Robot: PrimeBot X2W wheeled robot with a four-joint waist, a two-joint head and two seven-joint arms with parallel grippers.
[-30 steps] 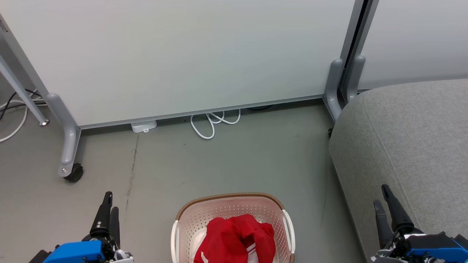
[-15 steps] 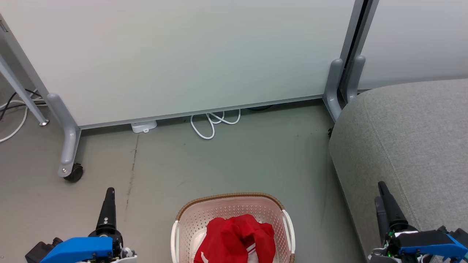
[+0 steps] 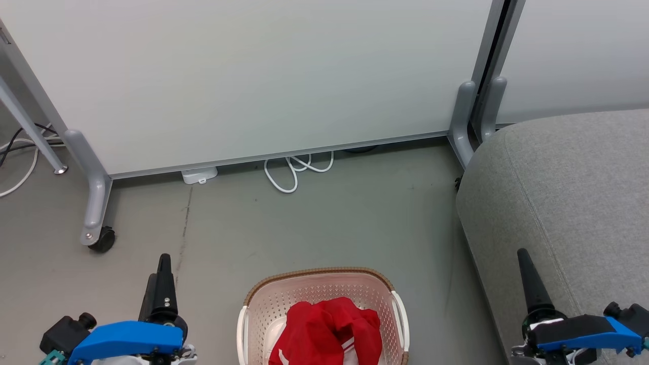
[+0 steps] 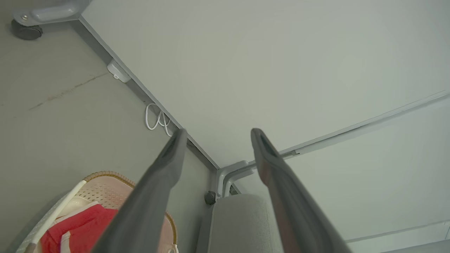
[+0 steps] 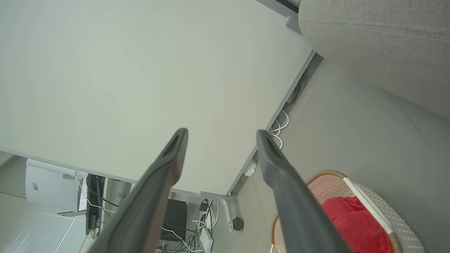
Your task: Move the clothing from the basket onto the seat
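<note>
Clothing [image 3: 327, 332]: red heap with white trim, lying in the basket, bottom centre of the head view.
Basket [image 3: 317, 274]: cream with a brown rim, standing on the grey floor [image 3: 304, 223].
Seat [image 3: 573, 192]: grey, right side of the frame, apart from the basket.
Left tool [image 3: 159, 268]: lower left, fingers wide apart, holding nothing.
Right tool [image 3: 522, 256]: lower right, seen against the seat, fingers wide, empty.
White cable [image 3: 294, 172]: looped on the floor under the pale panel [image 3: 253, 76], above the basket.

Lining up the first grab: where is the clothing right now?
In the head view, the clothing lies heaped in the basket at bottom centre, left of the seat.
</note>
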